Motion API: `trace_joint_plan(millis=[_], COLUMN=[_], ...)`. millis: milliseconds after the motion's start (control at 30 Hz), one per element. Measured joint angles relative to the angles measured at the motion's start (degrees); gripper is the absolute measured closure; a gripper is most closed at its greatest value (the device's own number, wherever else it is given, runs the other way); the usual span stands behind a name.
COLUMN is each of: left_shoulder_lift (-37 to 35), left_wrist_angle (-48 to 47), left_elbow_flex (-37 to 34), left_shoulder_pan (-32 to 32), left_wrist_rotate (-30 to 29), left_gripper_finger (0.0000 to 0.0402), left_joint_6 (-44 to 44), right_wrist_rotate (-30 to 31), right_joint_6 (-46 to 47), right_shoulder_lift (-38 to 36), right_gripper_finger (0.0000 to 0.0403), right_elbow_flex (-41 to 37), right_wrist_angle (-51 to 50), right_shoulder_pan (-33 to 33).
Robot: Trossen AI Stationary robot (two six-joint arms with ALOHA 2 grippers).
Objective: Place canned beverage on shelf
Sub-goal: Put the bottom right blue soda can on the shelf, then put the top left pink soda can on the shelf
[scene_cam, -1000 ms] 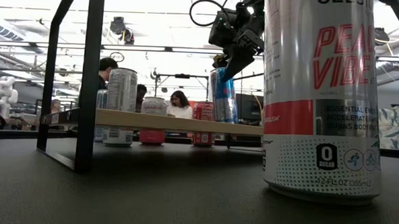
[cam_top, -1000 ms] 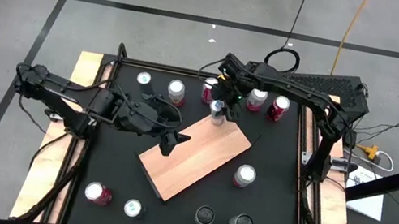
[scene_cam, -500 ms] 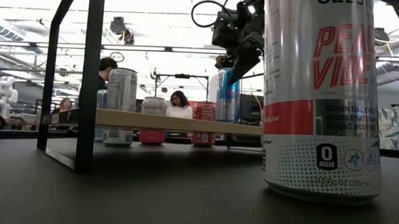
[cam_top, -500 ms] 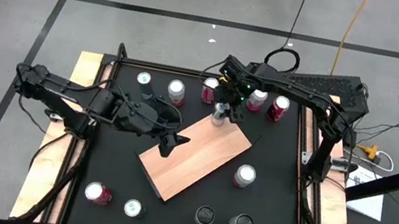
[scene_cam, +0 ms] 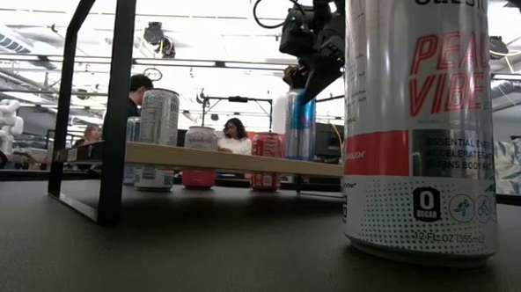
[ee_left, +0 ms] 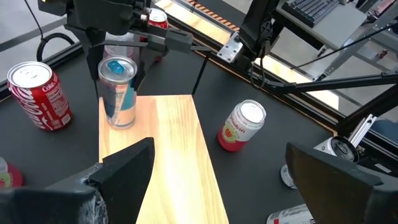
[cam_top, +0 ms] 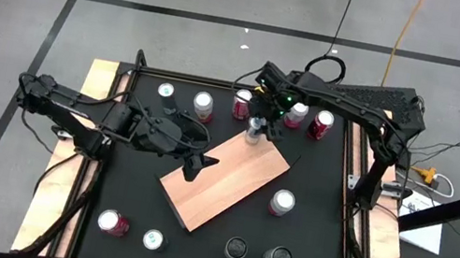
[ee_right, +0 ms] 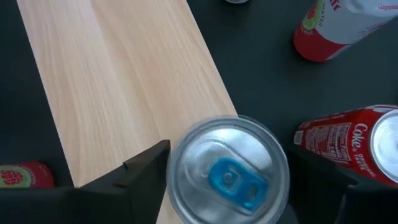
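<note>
A slim silver-and-blue can (cam_top: 253,131) (scene_cam: 299,126) stands upright on its base at the far corner of the light wooden shelf (cam_top: 226,180). My right gripper (ee_right: 229,180) hangs over it, pointing steeply down. One finger stands on each side of the can's top (ee_right: 229,174), and a thin dark gap shows beside the can, so I read the gripper as open. My left gripper (cam_top: 195,163) waits wide open above the shelf's left side with nothing between its fingers (ee_left: 124,171).
Several cans stand along the table's far edge (cam_top: 204,104) (cam_top: 322,123). A red Coke can (ee_right: 348,143) is close beside the slim one. One can (cam_top: 282,202) stands right of the shelf and several near the front edge (cam_top: 153,240). A tall Celsius can (scene_cam: 420,127) fills the low view.
The slim can was tilted under my right gripper a second ago. It has been tipped upright and now stands on the shelf's far corner. My right gripper has stayed over its top.
</note>
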Motion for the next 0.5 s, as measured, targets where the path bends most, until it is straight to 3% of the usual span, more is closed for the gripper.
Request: trace_joint_plan(millis=[200,500], left_shoulder_lift=[0.00,0.00], left_wrist_angle=[0.00,0.00], left_elbow_flex=[0.00,0.00], left_shoulder_pan=[-0.07,-0.07], left_wrist_rotate=[0.01,0.61], left_gripper_finger=[0.0036,0.0036], left_joint_6=[-0.01,0.00], right_wrist_rotate=[0.17,0.19], right_joint_6=[-0.15,1.70], right_shoulder_lift=[-0.03,-0.29], right_gripper_finger=[0.0108,0.0105], right_elbow_flex=[0.02,0.04], right_wrist_angle=[-0.21,-0.20], right_shoulder_pan=[-0.02,0.01])
